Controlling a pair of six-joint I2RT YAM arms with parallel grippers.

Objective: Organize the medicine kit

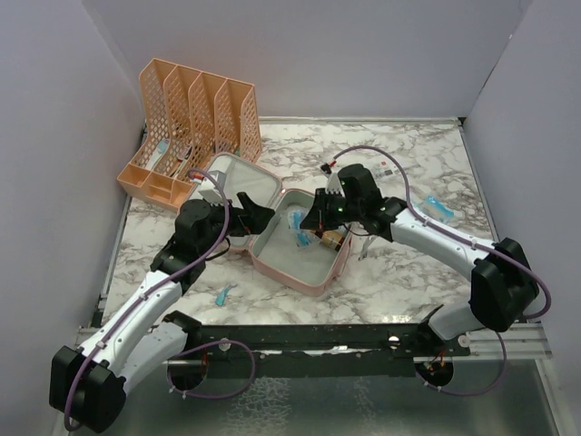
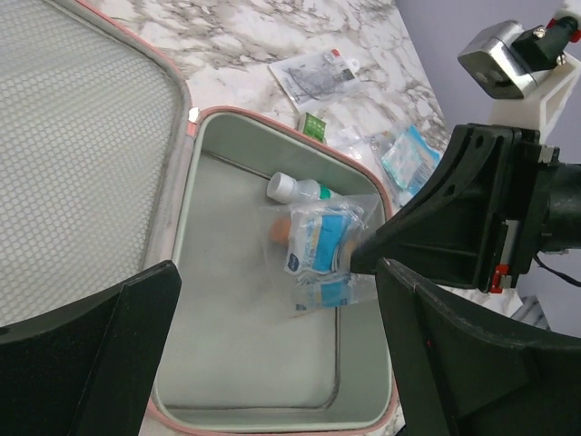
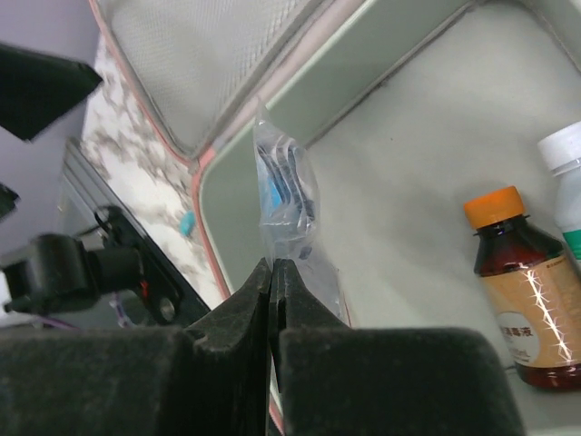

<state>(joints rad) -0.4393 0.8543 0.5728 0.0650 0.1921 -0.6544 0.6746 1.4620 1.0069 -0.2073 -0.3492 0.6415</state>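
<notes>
The pink medicine kit (image 1: 320, 275) lies open in the middle of the table, its mesh-lined lid (image 1: 243, 180) flat to the left. My right gripper (image 3: 272, 265) is shut on a clear bag of blue packets (image 3: 286, 186) and holds it over the grey-green tray (image 2: 236, 345). The bag also shows in the left wrist view (image 2: 322, 245). A brown bottle with an orange cap (image 3: 525, 291) and a white-capped bottle (image 2: 292, 188) lie in the tray. My left gripper (image 2: 272, 363) is open and empty above the tray's near side.
An orange perforated file rack (image 1: 195, 113) stands at the back left. Loose packets lie on the marble right of the kit (image 1: 438, 207) and behind it (image 1: 386, 168). A small blue item (image 1: 224, 292) lies in front of the kit.
</notes>
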